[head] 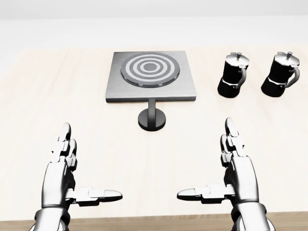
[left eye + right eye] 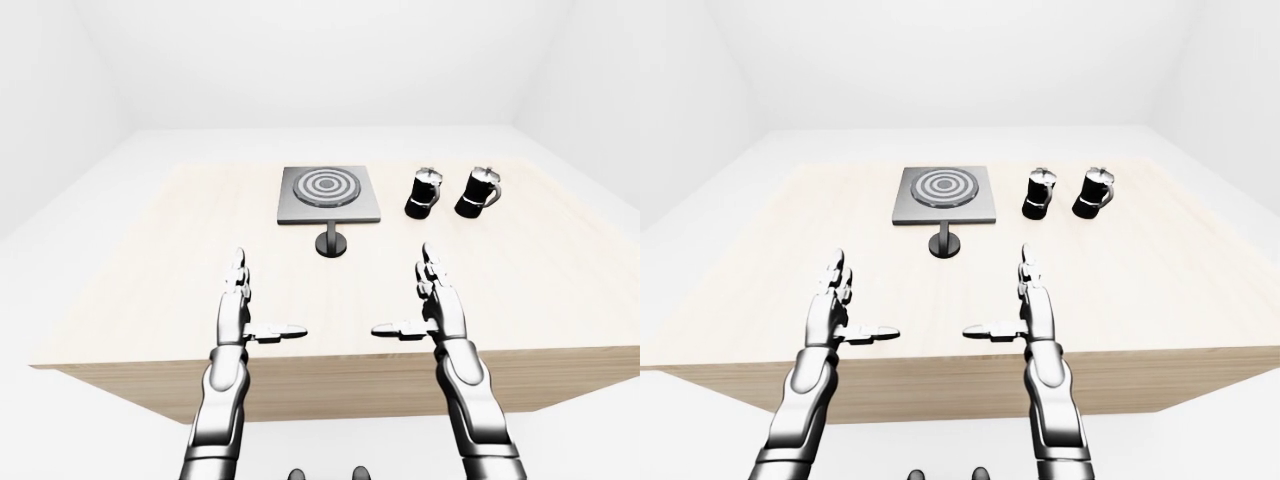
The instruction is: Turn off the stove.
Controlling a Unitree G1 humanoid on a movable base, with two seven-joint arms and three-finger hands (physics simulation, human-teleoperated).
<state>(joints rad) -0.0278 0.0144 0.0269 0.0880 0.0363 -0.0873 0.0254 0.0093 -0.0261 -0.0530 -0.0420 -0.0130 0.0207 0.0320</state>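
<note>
A grey square stove (image 1: 150,77) with a ringed burner lies on the wooden table (image 1: 38,110), top centre in the head view. Its dark round knob (image 1: 152,119) stands just below it on a short stem. My left hand (image 1: 72,175) and my right hand (image 1: 226,173) are both open and empty, fingers straight and thumbs pointing inward. They hover over the table's lower edge, well below the knob, one on each side of it.
Two black moka pots (image 1: 233,74) (image 1: 281,74) stand on the table to the right of the stove. The table's lower edge (image 2: 330,375) runs under my wrists. White floor and walls surround the table.
</note>
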